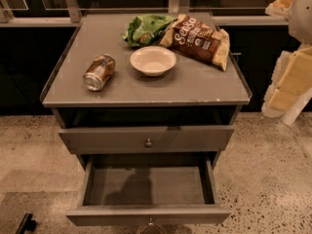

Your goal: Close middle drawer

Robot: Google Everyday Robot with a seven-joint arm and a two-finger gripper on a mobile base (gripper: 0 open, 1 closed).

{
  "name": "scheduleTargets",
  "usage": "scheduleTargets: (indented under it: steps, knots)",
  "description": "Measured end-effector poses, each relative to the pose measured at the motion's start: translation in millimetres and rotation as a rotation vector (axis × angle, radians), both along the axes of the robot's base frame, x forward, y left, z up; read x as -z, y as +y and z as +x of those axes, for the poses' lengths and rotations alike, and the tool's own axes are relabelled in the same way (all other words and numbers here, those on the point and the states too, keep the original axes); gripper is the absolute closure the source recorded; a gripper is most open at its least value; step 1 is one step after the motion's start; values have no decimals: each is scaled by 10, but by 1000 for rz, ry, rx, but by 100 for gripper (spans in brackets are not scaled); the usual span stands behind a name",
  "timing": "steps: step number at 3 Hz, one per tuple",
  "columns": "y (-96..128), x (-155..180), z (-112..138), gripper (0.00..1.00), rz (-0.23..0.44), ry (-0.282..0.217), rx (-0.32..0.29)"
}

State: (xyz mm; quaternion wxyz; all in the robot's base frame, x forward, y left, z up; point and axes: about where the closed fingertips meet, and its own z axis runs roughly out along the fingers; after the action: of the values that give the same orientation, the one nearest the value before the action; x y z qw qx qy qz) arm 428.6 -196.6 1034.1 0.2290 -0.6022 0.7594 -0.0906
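The middle drawer point(146, 186) is pulled far out of the grey cabinet, and its bare grey inside is in full view. Its flat front point(97, 215) runs along the bottom edge of the camera view, with the small round knob point(149, 224) at its centre. Above it, the slim top drawer point(97, 140) with its own knob point(148, 142) stands slightly forward of the cabinet. The bottom drawer is hidden under the open one. My open right gripper and pale segments of my arm point(290, 79) show at the right edge, away from the drawers.
On the cabinet top point(73, 89) lie a tipped can point(99, 72), a white bowl point(153, 60), a green bag point(146, 28) and a brown chip bag point(200, 39). Speckled floor point(273, 179) lies on both sides. A small black object point(25, 223) sits at the bottom left.
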Motion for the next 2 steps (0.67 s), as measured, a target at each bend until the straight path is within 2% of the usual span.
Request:
scheduleTargets:
  steps: [1,2]
  knots:
    - [0,0,0,0,0,0,0]
    - [1,139,-34,0,59,-16,-5]
